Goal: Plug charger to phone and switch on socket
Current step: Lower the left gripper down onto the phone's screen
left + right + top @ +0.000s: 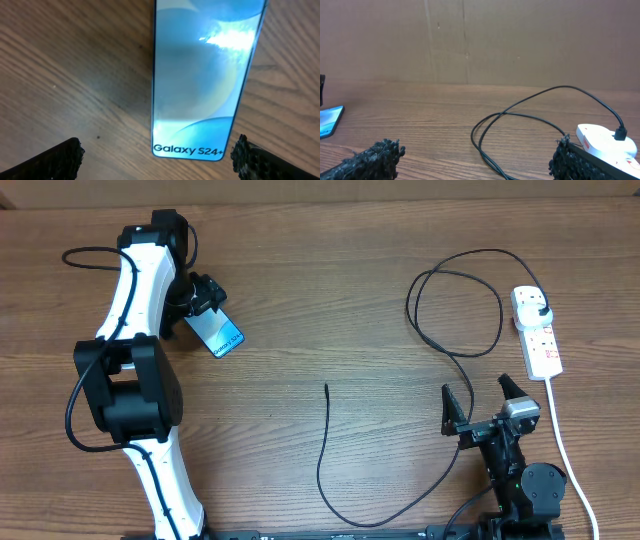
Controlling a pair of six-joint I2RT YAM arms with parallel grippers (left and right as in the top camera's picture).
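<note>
You have a brown wood-grain desk (330,300), and a plain brown cardboard wall closes off its far side. The phone (218,333) lies flat, screen up, at the far left; its long axis runs on a diagonal from far left to near right, with the lettered end at the near right. Your left end effector (208,298) hangs over the phone's far-left end with its fingers spread wide; from the left wrist, one stands on each side of the lettered end and neither touches it.

The socket (538,330) lies at the far right, with its long axis running far to near, and its white cord (565,445) trails off towards the near right edge. The charger (321,450) has its plug head (540,311) seated in the far outlet; the cable loops left of the socket, sweeps along the near edge and ends with its tip (326,387) pointing far, mid-desk, well apart from the phone.

Your right end effector (480,402) sits near right, just beside the socket's near end, spread wide and holding nothing.
</note>
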